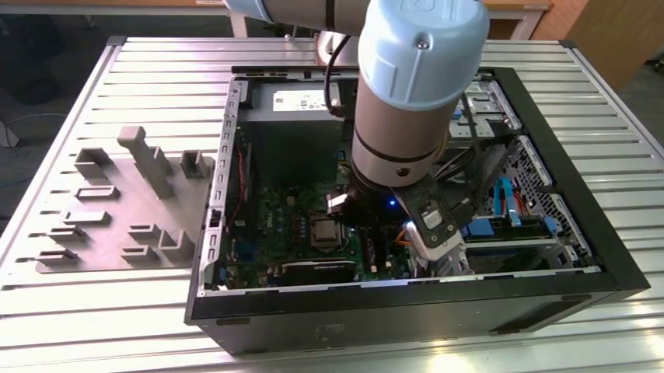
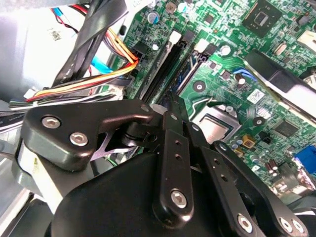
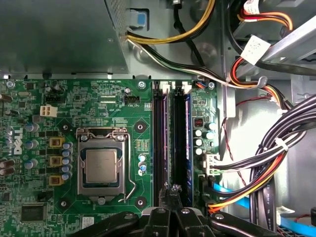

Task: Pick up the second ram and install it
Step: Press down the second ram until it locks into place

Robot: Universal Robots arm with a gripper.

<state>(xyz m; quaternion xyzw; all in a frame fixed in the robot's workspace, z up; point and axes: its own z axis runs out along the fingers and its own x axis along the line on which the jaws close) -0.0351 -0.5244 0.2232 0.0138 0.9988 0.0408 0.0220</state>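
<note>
My black linkage-fingered hand (image 3: 173, 191) hangs low inside the open black computer case (image 1: 581, 291) on the ribbed metal worktop (image 1: 83, 295), fingers pressed together just above the long black memory slots (image 3: 160, 143). The thin dark blue-green ram stick (image 3: 188, 143) lies seated along the slot beside them, near the silver processor socket (image 3: 101, 165) on the green motherboard (image 3: 64, 118).

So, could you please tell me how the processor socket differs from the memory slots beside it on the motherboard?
The processor socket is square and silvery, with a metal lever; the memory slots are long, narrow and black. The socket lies aside from the pincer, while the slots run right up to it. Both sit on the green motherboard.
</note>
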